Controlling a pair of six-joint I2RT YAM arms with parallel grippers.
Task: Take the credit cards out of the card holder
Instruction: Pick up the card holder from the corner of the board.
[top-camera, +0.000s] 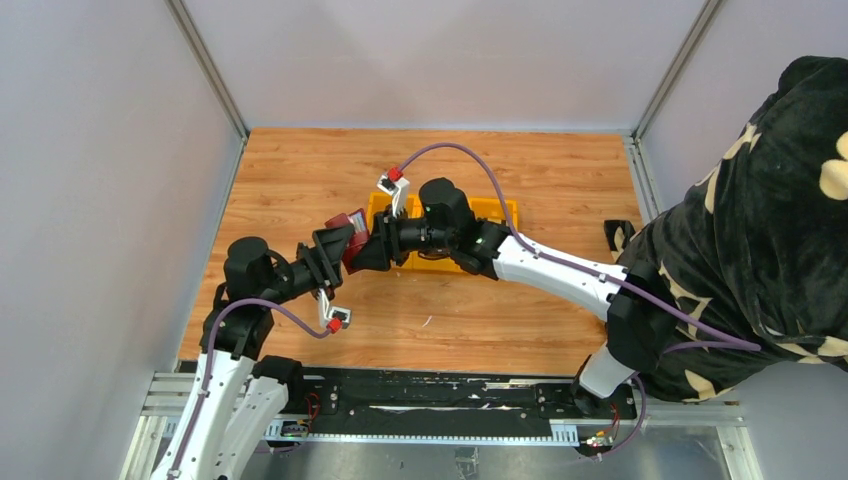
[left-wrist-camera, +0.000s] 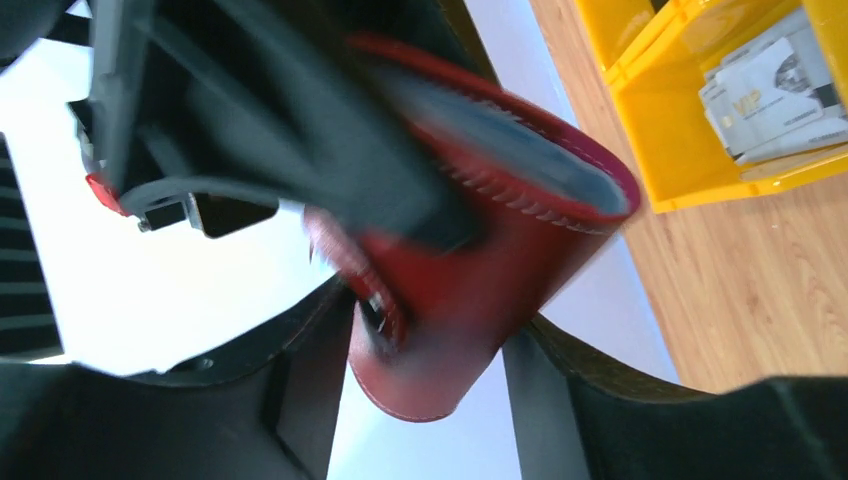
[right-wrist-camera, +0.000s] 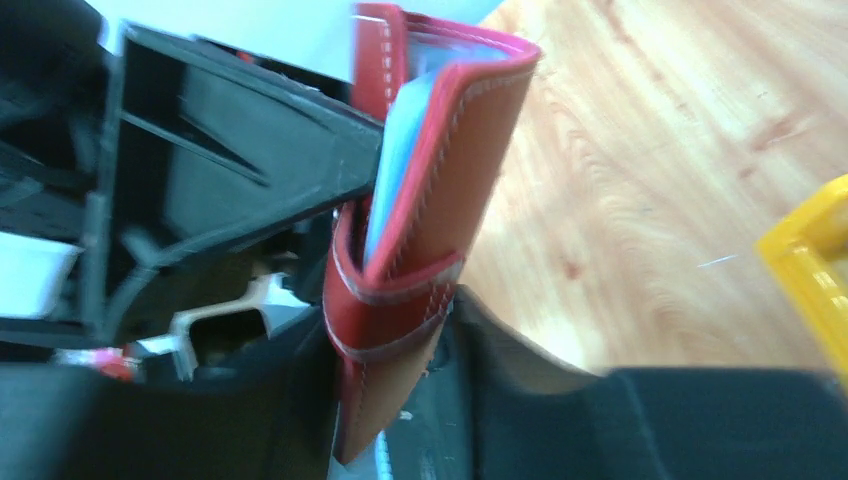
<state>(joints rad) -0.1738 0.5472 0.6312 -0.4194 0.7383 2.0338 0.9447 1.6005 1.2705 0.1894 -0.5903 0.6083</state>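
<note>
The dark red card holder (top-camera: 347, 225) is held in the air just left of the yellow bin. My left gripper (top-camera: 343, 245) and right gripper (top-camera: 368, 248) meet at it from either side. In the left wrist view the holder (left-wrist-camera: 480, 270) sits between my left gripper's (left-wrist-camera: 425, 350) fingers, its open top showing a blurred grey-blue inside. In the right wrist view my right gripper (right-wrist-camera: 400, 370) pinches the lower end of the holder (right-wrist-camera: 450, 190), which is slightly open. Several greyish credit cards (left-wrist-camera: 765, 95) lie in the bin.
The yellow three-compartment bin (top-camera: 500, 210) stands on the wooden table behind the right arm; its corner shows in the right wrist view (right-wrist-camera: 815, 260). A dark patterned blanket (top-camera: 770, 220) is at the right edge. Grey walls enclose the table.
</note>
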